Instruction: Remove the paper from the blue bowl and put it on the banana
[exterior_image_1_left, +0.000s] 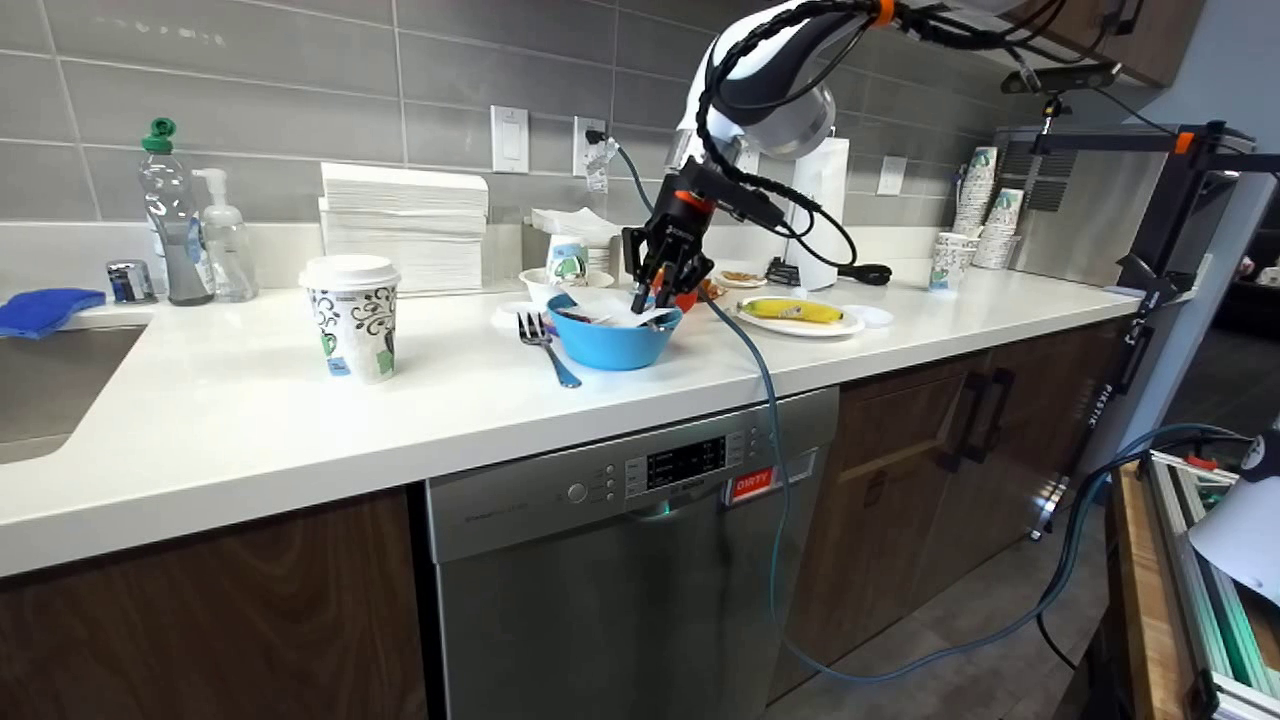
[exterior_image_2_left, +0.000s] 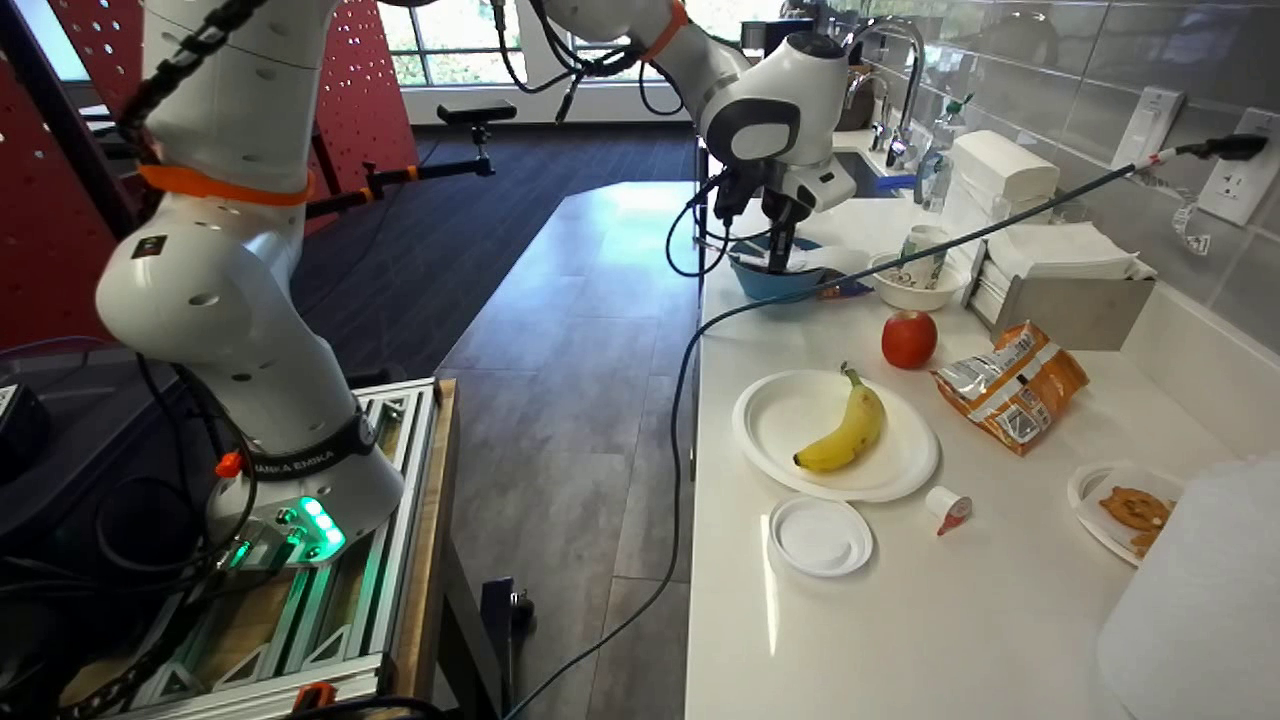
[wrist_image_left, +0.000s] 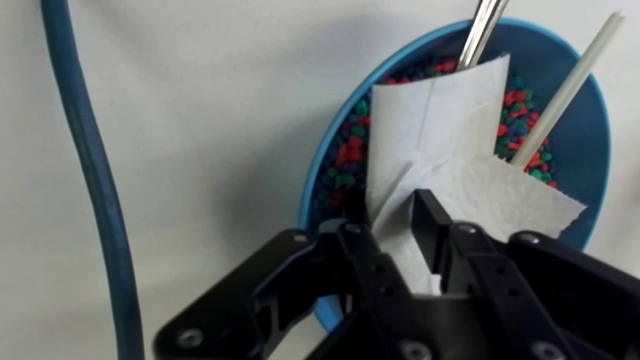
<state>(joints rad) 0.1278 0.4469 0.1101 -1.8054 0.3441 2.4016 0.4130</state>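
We've got matt, creased paper (wrist_image_left: 450, 160); smooth, plastic-looking blue bowl (exterior_image_1_left: 612, 350); glossy, smooth countertop (exterior_image_1_left: 250, 420); shiny metal fork (exterior_image_1_left: 546, 350); satin metal dishwasher front (exterior_image_1_left: 620, 600); wood-grain cabinet (exterior_image_1_left: 200, 610); smooth, reflective wall tiles (exterior_image_1_left: 230, 120). Gripper (wrist_image_left: 390, 202) reads mostly matt to us, screws (wrist_image_left: 190, 338) shiny metal.

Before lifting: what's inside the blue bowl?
The paper, multicoloured bits, parts of a metal shaft and pale stick; anything under the paper or behind the gripper is hidden.

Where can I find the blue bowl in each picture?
In an exterior view: the blue bowl is near the middle, just right of a fork.
In an exterior view: the blue bowl is right of center, beyond the banana.
Wrist view: the blue bowl is on the right, paper inside.
All share: the long blue cord.
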